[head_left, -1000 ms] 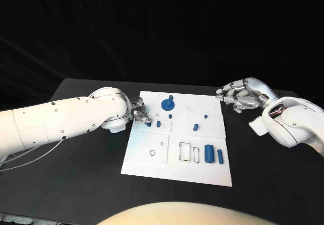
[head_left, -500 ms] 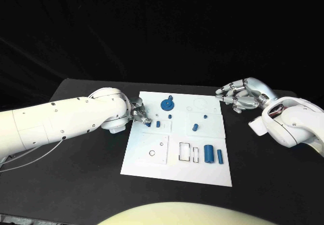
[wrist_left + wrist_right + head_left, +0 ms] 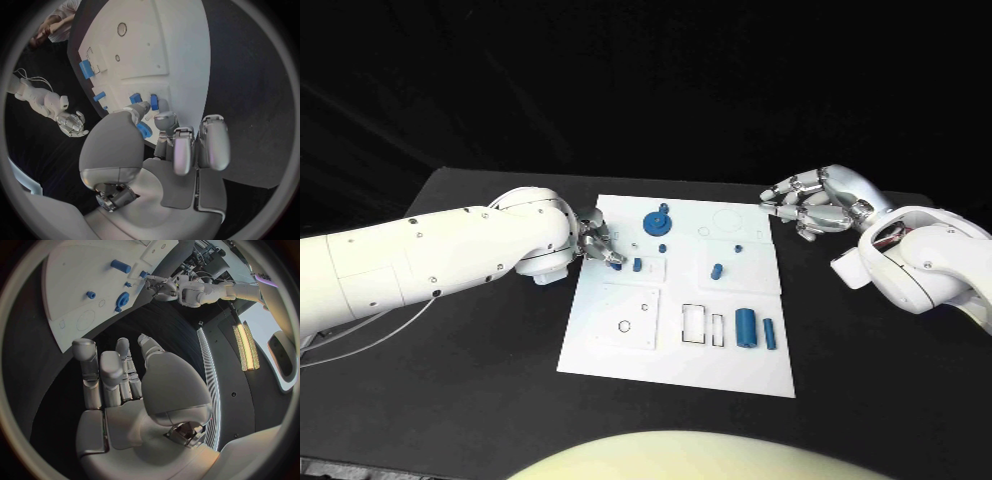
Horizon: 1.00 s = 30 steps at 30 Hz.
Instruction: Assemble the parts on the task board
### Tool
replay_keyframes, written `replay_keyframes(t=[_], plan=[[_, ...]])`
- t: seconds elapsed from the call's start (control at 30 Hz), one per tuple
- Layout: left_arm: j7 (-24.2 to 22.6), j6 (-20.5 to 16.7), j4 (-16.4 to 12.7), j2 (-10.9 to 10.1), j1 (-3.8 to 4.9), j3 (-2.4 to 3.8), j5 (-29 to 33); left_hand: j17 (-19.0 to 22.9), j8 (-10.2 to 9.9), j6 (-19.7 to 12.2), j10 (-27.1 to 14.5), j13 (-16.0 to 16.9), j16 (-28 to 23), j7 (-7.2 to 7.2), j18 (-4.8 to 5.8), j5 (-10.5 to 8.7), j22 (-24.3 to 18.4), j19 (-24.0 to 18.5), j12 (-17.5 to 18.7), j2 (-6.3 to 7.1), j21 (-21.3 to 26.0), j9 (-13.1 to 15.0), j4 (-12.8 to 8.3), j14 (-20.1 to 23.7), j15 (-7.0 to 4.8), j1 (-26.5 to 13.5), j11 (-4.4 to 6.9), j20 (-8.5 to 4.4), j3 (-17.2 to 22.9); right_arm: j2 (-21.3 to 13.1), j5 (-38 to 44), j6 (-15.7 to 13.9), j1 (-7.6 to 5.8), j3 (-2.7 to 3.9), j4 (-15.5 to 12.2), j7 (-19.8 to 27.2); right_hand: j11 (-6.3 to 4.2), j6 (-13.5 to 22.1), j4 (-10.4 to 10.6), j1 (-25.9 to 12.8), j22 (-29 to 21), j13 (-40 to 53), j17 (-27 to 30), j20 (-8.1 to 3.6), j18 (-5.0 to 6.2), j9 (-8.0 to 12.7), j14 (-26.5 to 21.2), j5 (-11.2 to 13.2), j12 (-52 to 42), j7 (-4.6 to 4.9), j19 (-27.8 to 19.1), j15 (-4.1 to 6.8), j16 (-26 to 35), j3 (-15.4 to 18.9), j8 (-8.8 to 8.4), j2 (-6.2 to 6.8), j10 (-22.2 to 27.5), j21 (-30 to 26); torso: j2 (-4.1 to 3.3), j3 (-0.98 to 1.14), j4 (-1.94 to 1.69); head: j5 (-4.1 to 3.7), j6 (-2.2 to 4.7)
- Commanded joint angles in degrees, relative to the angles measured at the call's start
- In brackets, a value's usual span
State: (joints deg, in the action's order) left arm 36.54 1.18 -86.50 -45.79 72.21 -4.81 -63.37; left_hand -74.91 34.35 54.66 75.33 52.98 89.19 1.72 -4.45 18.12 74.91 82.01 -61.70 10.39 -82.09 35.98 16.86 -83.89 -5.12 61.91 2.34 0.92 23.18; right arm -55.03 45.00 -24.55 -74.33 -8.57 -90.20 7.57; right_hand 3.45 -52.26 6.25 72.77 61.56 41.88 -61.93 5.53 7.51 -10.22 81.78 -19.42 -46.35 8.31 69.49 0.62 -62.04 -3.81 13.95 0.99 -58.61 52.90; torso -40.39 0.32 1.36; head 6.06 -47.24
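The white task board (image 3: pixel 625 350) lies in the middle of the black table. My left hand (image 3: pixel 599 243) is at the board's left edge, where its thumb and a finger pinch a small blue part (image 3: pixel 145 131) low over the board. Right beside it stands a blue peg (image 3: pixel 638 265). A blue gear-like part (image 3: pixel 656 220) sits at the far middle, a short blue part (image 3: pixel 715 269) in the centre, and two blue cylinders (image 3: pixel 747 325) lie near the right front. My right hand (image 3: pixel 816 205) hovers off the board's far right corner with its fingers apart, holding nothing.
Black table (image 3: pixel 473 400) surrounds the board on all sides. The front half of the board carries a ring mark (image 3: pixel 626 325) and rectangular slots (image 3: pixel 695 323). My left arm (image 3: pixel 430 260) crosses the table's left part.
The left hand's fingers have stayed as they were over the small blue part. The right hand has not moved.
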Motion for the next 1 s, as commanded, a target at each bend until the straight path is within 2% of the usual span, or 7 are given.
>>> replay_keyframes(t=[0.03,0.5,1.0], plan=[[0.1,0.4,0.0,0.1,-0.03,0.0,0.8,-14.2,-0.4,0.6,0.0,0.1,0.2,0.09,1.15,0.2,1.0,0.4,-0.3,-0.14,0.2,-0.2,0.0,-5.9,-0.17,-1.0,-0.2,-0.19,-1.1,0.0,0.5,0.0,0.02,0.02,0.0,0.3,0.09,0.3,0.3,-0.4,-0.1,-0.1,0.0,0.03,0.66,0.1,0.2,-0.2,-0.2,0.05,0.2,0.04,0.2,0.1,0.38,0.07,-0.2,-0.2,-0.01,0.02,-0.01,0.0,-0.01],[0.0,-0.7,0.1,0.2,-0.04,0.01,1.3,-14.3,-0.5,0.9,0.1,0.4,0.2,0.04,1.18,0.24,1.1,0.5,-0.6,-1.13,0.1,-0.4,0.0,-5.9,-0.18,-2.6,-0.19,-0.18,-3.8,0.0,0.5,0.0,0.03,0.02,0.1,0.3,0.11,0.4,0.3,-0.4,-0.1,-0.1,0.1,0.03,0.67,0.1,0.2,-0.2,-0.2,0.07,0.2,0.03,0.3,0.1,0.37,0.13,-0.1,-0.3,-0.02,0.01,0.01,-0.13,0.11],[0.0,-0.9,-0.3,0.1,-0.04,0.02,1.6,-14.3,-0.1,1.5,0.8,1.6,0.3,-0.21,1.4,0.3,2.1,1.1,-1.6,-1.73,-0.5,-0.2,-0.1,-5.9,-0.29,-2.6,0.0,-0.22,-4.4,0.1,0.5,0.0,0.18,0.02,0.1,0.4,0.1,0.4,0.3,-0.3,-0.2,-0.2,0.1,0.04,0.68,0.1,0.2,-0.2,-0.2,0.07,0.2,0.03,0.3,0.1,0.38,0.2,-0.1,-0.4,-0.04,-0.03,-0.06,-0.12,0.1]])
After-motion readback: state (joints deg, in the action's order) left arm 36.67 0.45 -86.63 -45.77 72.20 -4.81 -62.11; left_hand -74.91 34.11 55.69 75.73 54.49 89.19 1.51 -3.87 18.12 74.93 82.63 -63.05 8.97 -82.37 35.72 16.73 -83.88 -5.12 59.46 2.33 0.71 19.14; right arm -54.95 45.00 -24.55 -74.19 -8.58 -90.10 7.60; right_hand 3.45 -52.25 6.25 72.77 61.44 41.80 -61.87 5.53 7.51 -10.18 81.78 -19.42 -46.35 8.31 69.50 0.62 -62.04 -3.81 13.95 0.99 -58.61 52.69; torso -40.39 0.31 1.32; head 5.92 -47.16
